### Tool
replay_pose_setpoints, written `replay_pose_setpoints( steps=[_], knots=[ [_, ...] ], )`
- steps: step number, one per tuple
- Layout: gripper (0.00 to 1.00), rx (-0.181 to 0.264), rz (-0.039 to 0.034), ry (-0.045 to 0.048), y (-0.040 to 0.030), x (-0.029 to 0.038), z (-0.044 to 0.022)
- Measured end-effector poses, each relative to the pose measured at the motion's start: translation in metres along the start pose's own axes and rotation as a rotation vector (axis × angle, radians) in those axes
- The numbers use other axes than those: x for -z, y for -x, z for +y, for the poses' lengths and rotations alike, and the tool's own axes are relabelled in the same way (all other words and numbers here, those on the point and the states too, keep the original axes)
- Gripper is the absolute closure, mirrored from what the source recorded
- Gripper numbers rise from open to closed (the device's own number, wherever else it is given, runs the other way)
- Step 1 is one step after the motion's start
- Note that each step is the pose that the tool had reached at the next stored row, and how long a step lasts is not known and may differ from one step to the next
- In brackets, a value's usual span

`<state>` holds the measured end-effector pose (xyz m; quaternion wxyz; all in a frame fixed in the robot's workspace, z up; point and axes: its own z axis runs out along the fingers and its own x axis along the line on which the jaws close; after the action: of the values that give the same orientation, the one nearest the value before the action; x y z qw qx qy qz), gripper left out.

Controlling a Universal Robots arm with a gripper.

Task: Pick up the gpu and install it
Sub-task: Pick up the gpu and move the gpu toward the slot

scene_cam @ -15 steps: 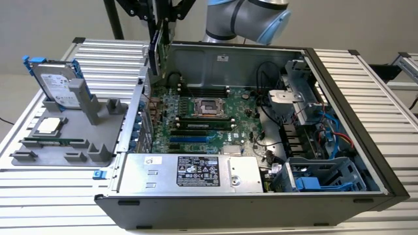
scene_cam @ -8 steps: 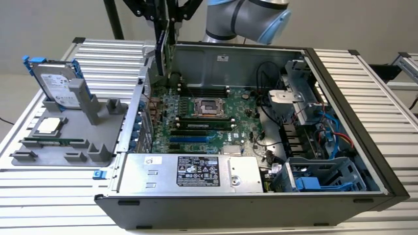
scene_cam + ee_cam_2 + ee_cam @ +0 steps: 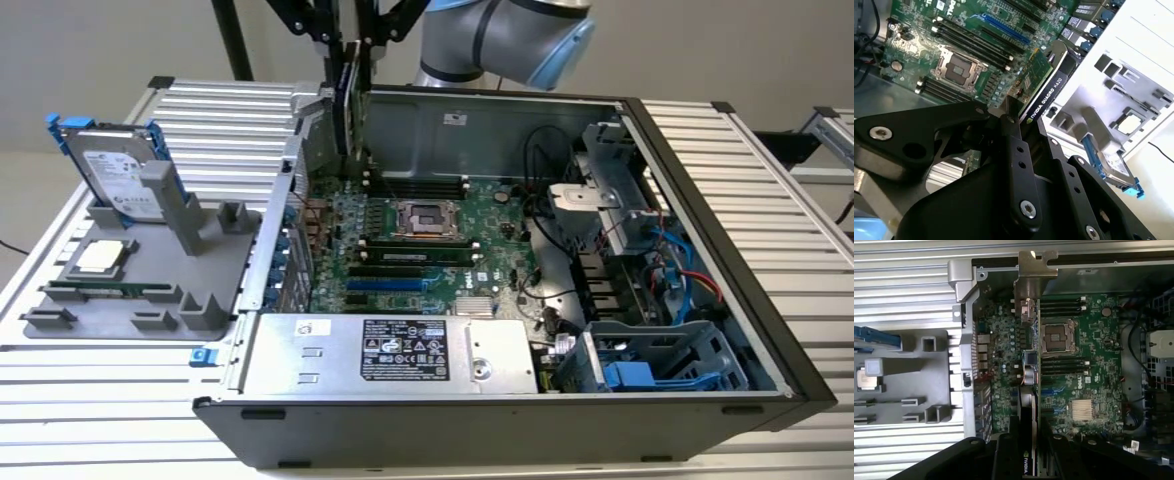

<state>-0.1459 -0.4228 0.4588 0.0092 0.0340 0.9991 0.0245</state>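
Observation:
My gripper (image 3: 350, 42) is shut on the gpu (image 3: 347, 105), a green card with a black cooler, held on edge and hanging above the far left part of the open computer case (image 3: 694, 190). In the second wrist view the black fingers (image 3: 1010, 117) clamp the gpu (image 3: 1048, 86) over the green motherboard (image 3: 969, 45). In the first wrist view the gpu (image 3: 1030, 367) runs edge-on from the gripper (image 3: 1026, 447) to its silver bracket (image 3: 1037, 267), which sits near the case's rear wall. The card's lower edge is above the motherboard (image 3: 427, 240) and its slots.
A grey fixture (image 3: 134, 300) on the exterior view's left holds a hard drive with a blue frame (image 3: 114, 170), a processor (image 3: 104, 257) and a thin memory stick (image 3: 114, 290). Inside the case are a silver power supply (image 3: 387, 350), cables and a drive cage (image 3: 654, 360).

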Motion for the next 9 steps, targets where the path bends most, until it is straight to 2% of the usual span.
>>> replay_pose_setpoints(
  steps=[9],
  knots=[
    [1.00,0.000,0.0000,-0.0001,0.0103,-0.0002,0.0007]
  ],
)
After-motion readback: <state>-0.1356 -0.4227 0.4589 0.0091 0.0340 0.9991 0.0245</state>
